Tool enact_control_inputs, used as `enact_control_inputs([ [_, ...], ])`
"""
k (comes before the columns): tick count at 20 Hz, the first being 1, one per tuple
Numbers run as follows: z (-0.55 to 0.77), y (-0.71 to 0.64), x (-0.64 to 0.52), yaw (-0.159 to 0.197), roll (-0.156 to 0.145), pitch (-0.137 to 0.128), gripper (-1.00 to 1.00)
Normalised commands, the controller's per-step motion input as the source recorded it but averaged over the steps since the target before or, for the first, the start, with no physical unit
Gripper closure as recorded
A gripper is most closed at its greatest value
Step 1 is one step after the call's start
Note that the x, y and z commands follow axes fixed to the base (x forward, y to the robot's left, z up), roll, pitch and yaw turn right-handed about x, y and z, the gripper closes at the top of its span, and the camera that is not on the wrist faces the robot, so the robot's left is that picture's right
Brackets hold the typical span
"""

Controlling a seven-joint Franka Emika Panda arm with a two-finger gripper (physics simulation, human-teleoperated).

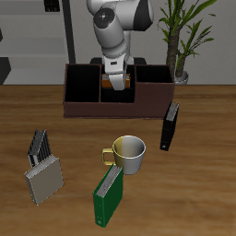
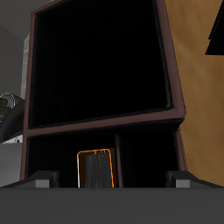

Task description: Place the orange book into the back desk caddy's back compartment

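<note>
The orange book (image 2: 96, 168) stands upright inside a narrow cell of the back desk caddy (image 1: 83, 103), a wide dark reddish-brown box with dark dividers. From the wrist I look down on the book's top edge, with a large dark cell (image 2: 96, 61) of the caddy beside its cell. My gripper (image 2: 112, 180) hovers straight above the book and is open. One of its fingertips (image 2: 42, 180) and the other stand far apart on either side, clear of the book. In the exterior view the orange book (image 1: 117, 83) shows just under the gripper (image 1: 116, 77), over the caddy's middle.
A black book (image 1: 170, 126) stands beside the caddy's end. A yellow-handled mug (image 1: 129, 154) and a green book (image 1: 109, 198) sit nearer the front edge, and a grey book (image 1: 43, 175) is off to the side. A potted plant (image 1: 180, 55) stands behind the caddy.
</note>
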Motion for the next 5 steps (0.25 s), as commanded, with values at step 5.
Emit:
enact_control_inputs([
  [5,0.15,0.06,0.00,-0.058,0.015,-0.022,-1.00],
])
